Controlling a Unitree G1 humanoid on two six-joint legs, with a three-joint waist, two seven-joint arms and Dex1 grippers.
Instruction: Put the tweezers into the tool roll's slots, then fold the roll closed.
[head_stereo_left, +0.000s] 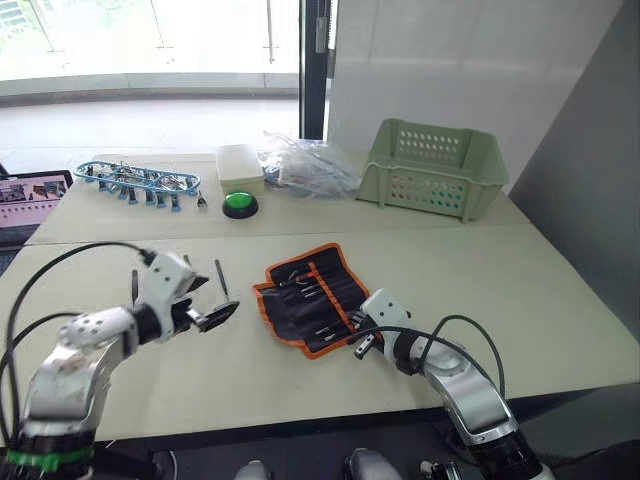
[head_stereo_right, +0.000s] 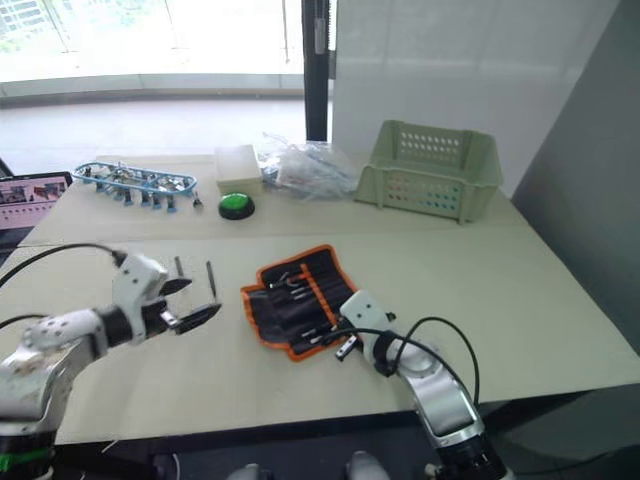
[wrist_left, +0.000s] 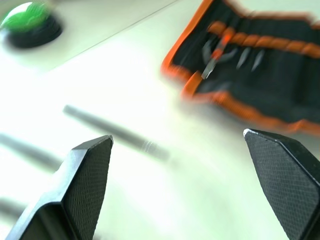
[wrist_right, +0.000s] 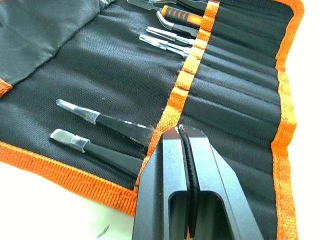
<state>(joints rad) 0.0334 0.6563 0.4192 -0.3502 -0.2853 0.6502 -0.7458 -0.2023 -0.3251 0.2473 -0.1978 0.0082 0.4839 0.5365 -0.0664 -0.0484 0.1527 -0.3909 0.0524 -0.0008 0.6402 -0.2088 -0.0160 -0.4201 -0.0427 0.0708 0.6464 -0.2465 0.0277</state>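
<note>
Across the pale bench (head_stereo_left: 560, 300), the tool roll (head_stereo_left: 308, 295) lies unfolded near the front edge's middle, several tweezers (wrist_right: 102, 121) seated in its slots (wrist_right: 240, 107). Right hand (wrist_right: 182, 131), fingers pressed together, rests at the roll's near edge. Left hand (wrist_left: 177, 167), fingers spread, hovers over loose tweezers (head_stereo_left: 220, 277) toward the left edge.

I can read no text, label, brand, number or sign anywhere here; the lit laptop screen (head_stereo_left: 30, 197) at my far left shows content too small to make out.
</note>
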